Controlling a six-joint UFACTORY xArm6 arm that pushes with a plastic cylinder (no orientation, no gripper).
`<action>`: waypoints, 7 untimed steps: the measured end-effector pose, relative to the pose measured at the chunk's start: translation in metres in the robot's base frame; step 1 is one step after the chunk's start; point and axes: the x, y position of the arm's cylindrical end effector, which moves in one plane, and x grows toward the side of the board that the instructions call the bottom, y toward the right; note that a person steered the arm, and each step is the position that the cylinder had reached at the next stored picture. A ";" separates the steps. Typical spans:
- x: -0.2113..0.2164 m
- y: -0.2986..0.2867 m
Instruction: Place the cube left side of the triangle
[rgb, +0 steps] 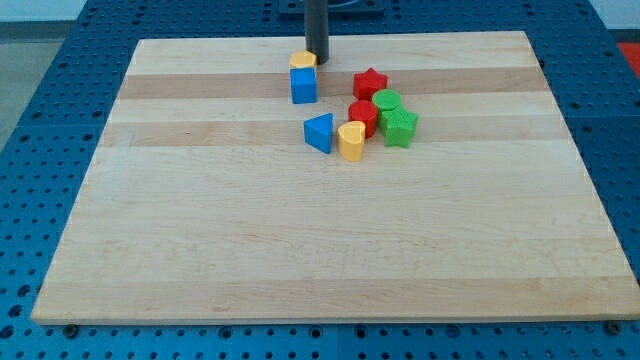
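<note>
My tip (317, 58) (a bare rod, no hand) sits behind the small yellow block (303, 60), which could ride along as the blue plastic cube (304, 84) above the blue plastic triangle (319, 132) gets pushed.

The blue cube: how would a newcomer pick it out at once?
On the wooden board, look near the top edge, where my tip comes down. The blue cube sits just below it, touching a small yellow block; the blue triangle lies lower.
</note>
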 end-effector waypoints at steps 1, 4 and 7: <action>0.000 -0.010; 0.040 -0.010; 0.086 -0.010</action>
